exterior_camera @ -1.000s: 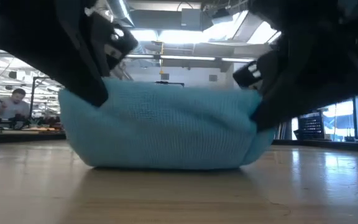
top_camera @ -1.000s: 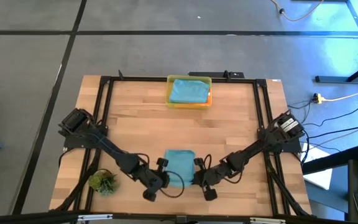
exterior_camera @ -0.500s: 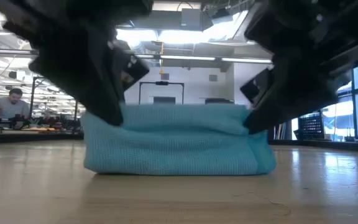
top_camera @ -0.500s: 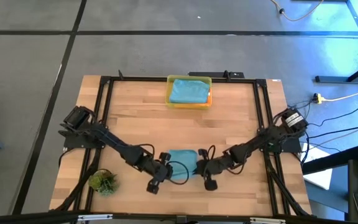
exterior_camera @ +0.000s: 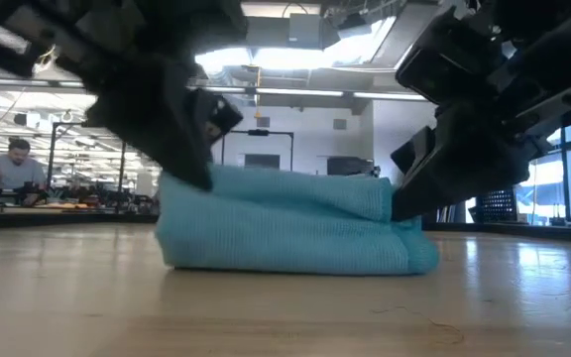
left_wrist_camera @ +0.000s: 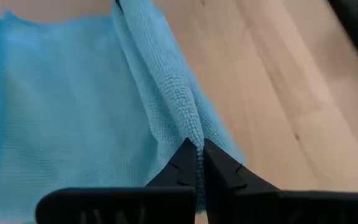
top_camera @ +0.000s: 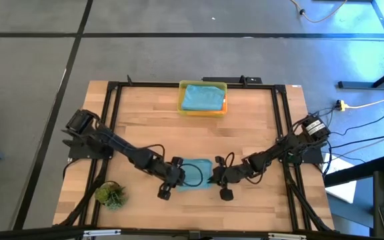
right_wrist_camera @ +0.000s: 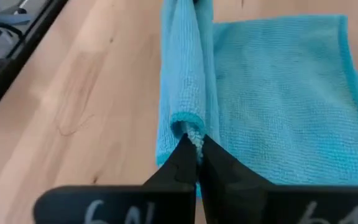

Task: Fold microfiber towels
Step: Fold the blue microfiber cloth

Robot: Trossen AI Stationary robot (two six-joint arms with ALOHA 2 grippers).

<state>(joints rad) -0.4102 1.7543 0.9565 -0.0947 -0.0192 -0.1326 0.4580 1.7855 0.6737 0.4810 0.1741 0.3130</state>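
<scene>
Nearest the front edge of the light wooden slatted table [top_camera: 245,133], a soft teal-blue microfiber towel [top_camera: 196,175] is being folded by both arms. Its raised fold is being pinched at one end by the left gripper [left_wrist_camera: 197,163], whose fingers are pressed tight on the cloth, and at the other end by the right gripper [right_wrist_camera: 196,155], likewise clamped on a bunched corner.

Compared with a second ago, the towel is being shown shorter from front to back in the high view, and the two grippers are being found farther from the table's front edge. In the low view the lifted layer, previously held high and wide, is now being laid down over the lower layer. This is being read as a fold nearly completed, with release probably the next thing required.

Off to the left, a small green plant tuft [top_camera: 110,195] is being left untouched. Farthest away, at the back edge, a yellow translucent plastic bin [top_camera: 203,111] is being used to hold another folded teal-blue towel [top_camera: 201,97].
</scene>
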